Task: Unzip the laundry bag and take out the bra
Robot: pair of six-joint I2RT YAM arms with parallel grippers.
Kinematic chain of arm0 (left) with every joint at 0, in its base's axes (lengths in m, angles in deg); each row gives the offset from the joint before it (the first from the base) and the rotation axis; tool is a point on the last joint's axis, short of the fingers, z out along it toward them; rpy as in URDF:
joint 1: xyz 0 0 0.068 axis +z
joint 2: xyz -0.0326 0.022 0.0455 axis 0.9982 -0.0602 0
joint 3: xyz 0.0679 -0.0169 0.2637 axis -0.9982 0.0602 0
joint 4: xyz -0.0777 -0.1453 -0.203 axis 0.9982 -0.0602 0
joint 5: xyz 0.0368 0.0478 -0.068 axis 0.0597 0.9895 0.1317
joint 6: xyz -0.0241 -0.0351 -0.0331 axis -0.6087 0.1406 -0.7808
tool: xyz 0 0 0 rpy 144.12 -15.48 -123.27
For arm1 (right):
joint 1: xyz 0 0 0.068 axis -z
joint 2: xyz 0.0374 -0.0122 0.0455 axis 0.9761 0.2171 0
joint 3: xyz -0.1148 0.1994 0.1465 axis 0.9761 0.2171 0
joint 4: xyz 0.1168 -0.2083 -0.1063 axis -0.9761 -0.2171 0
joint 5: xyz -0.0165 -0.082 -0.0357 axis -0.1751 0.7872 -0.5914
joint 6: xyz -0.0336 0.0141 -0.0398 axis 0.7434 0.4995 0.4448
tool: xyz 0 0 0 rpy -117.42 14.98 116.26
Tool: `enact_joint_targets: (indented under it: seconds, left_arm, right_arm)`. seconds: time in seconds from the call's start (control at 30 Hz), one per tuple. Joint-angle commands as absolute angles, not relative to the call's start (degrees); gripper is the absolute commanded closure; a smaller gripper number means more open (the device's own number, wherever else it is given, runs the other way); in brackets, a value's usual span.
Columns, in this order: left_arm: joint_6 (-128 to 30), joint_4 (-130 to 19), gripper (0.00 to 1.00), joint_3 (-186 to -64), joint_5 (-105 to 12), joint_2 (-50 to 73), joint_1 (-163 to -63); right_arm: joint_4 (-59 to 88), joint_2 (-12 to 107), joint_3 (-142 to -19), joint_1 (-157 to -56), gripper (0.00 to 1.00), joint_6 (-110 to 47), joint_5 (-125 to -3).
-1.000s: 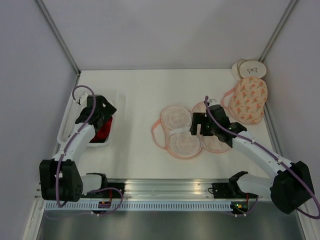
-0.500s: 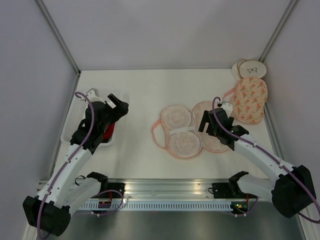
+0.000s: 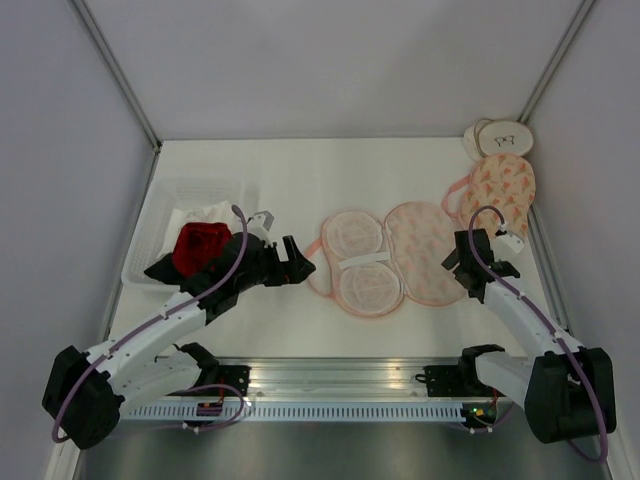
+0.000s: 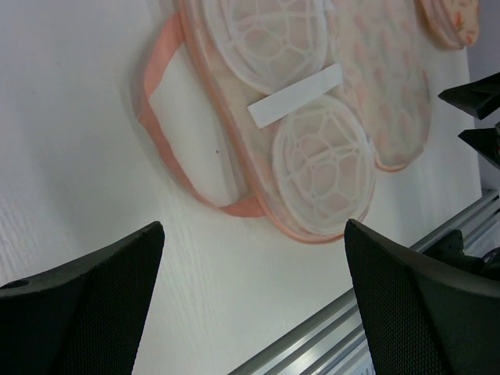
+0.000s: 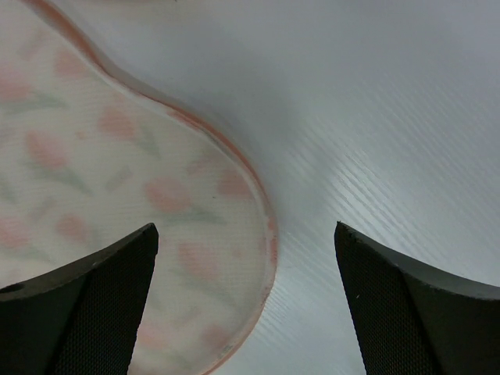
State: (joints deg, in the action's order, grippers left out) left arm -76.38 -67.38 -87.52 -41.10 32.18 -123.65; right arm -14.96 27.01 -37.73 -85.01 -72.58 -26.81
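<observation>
Two tools, and we logged both with fingers spread wide and nothing between them. Left tool point(image 3: 296, 257) hovered just beside the left rim of the laundry bag point(image 3: 420, 250). We marked the bag unzipped and lying open flat mid-table point(image 3: 290, 180), with mesh cups and a white strip on its left half and printed fabric on its right. Right tool point(image 3: 458, 262) sat just off the bag's right lobe. Red bra point(image 3: 200, 245) lay in the white tray point(image 3: 150, 225) at the left. Second printed pouch point(image 3: 500, 200) sat far right.
</observation>
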Motion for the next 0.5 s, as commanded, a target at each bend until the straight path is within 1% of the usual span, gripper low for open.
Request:
enact_joint_targets:
  seconds: [0.0, 0.03, 0.17, 0.23, 0.27, 0.33, 0.37, 0.43, 0.47]
  left_arm:
    - [-76.04, -61.97, 0.00, -86.44, -39.44, 29.58, -123.81]
    - [-76.57, -61.88, 0.01, -86.44, -39.18, 28.87, -123.81]
    - [-78.25, -61.00, 0.01, -86.01, -39.70, 27.46, -123.81]
    - [-79.21, -60.74, 0.01, -85.30, -39.44, 28.07, -123.81]
    - [-79.48, -60.74, 0.02, -84.60, -39.09, 28.42, -123.81]
    - [-80.27, -60.82, 0.02, -83.72, -38.30, 30.00, -123.81]
    - [-80.53, -60.82, 0.02, -82.76, -38.30, 30.53, -123.81]
    - [-81.06, -60.91, 0.02, -82.05, -36.99, 31.84, -123.81]
    - [-81.15, -60.91, 0.02, -81.61, -36.98, 32.03, -123.81]
  right_arm:
    - [-13.96, 29.12, -36.09, -83.97, 0.02, -75.26, -28.13]
    - [-13.51, 29.47, -35.04, -83.88, 0.02, -75.43, -28.66]
    - [-10.96, 31.23, -32.93, -82.91, 0.11, -76.22, -29.98]
    - [-9.21, 32.11, -32.05, -82.65, 0.16, -76.31, -31.55]
    - [-8.68, 32.37, -31.69, -82.65, 0.23, -76.31, -31.91]
    - [-7.01, 33.42, -30.73, -82.47, 0.29, -76.31, -32.87]
    - [-6.48, 33.78, -30.55, -82.56, 0.37, -76.31, -33.49]
    - [-5.78, 34.57, -30.64, -82.47, 0.49, -75.96, -34.80]
    - [-5.51, 34.57, -30.64, -82.38, 0.63, -76.05, -35.16]
